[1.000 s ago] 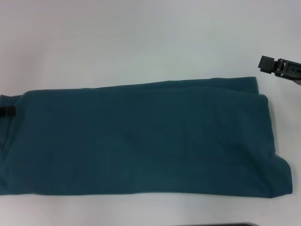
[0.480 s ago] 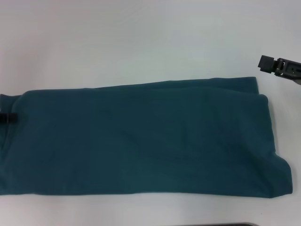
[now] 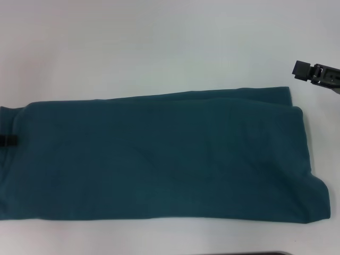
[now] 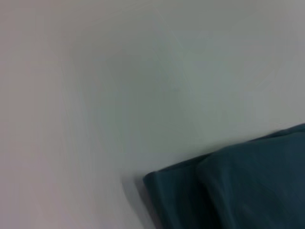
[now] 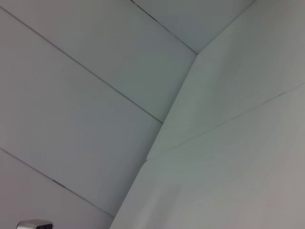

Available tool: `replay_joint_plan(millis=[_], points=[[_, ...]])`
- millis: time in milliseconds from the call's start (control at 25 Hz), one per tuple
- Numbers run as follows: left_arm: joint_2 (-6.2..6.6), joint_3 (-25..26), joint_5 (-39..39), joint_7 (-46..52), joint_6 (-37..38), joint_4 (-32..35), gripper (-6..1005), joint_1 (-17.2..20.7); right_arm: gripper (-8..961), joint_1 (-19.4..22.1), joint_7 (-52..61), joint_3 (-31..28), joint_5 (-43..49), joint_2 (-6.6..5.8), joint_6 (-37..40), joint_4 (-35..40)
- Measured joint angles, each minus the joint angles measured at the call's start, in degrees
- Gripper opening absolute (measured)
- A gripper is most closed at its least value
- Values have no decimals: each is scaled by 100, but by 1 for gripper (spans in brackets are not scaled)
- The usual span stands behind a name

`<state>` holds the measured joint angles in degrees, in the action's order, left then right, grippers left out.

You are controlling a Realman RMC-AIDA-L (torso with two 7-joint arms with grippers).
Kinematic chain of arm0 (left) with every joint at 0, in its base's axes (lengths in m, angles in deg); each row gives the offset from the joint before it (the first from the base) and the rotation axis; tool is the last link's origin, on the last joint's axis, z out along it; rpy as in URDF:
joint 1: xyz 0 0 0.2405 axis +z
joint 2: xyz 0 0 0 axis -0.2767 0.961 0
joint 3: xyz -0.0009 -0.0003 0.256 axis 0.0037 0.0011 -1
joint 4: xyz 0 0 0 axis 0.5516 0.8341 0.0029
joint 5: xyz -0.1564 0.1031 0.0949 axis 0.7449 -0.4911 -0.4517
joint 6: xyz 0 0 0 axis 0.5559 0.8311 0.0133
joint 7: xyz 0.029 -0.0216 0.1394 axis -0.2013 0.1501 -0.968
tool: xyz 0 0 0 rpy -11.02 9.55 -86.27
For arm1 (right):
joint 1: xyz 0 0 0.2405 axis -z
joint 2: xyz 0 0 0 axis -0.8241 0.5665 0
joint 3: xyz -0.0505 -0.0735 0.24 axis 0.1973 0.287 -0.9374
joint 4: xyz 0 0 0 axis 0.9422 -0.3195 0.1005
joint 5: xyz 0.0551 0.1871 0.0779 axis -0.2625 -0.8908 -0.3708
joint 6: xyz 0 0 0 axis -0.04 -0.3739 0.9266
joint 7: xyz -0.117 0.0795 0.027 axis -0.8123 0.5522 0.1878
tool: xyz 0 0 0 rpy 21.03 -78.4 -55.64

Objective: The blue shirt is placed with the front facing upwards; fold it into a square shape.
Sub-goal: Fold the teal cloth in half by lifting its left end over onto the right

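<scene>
The blue shirt point(image 3: 159, 159) lies on the white table point(image 3: 159, 48) as a long band folded lengthwise, plain teal side up, running from the left edge of the head view to the right. A folded corner of the shirt point(image 4: 238, 191) shows in the left wrist view. Only a small black tip of my left gripper point(image 3: 8, 140) shows, over the shirt's left end. My right gripper point(image 3: 313, 73) hangs off the shirt, beyond its far right corner and apart from the cloth. The right wrist view shows neither shirt nor fingers.
White table surface point(image 4: 119, 86) surrounds the shirt on the far side and in a narrow strip along the near edge. A dark edge point(image 3: 265, 253) shows at the bottom of the head view. Pale wall panels point(image 5: 95, 95) fill the right wrist view.
The black tip of my left gripper has slid along the shirt's left end toward the near side. The shirt and the right gripper have not moved.
</scene>
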<state>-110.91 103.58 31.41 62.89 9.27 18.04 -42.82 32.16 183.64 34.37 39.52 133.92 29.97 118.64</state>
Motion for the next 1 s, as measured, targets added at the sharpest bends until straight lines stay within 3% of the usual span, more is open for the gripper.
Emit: replay_joint_plan(millis=[640, 1000], points=[[33, -58, -261, 57, 214, -58, 654, -22, 673, -35, 79, 7, 8, 0, -1, 17], [-5, -124, -281, 65, 324, -54, 598, -80, 671, -48, 79, 6, 18, 0, -5, 29]])
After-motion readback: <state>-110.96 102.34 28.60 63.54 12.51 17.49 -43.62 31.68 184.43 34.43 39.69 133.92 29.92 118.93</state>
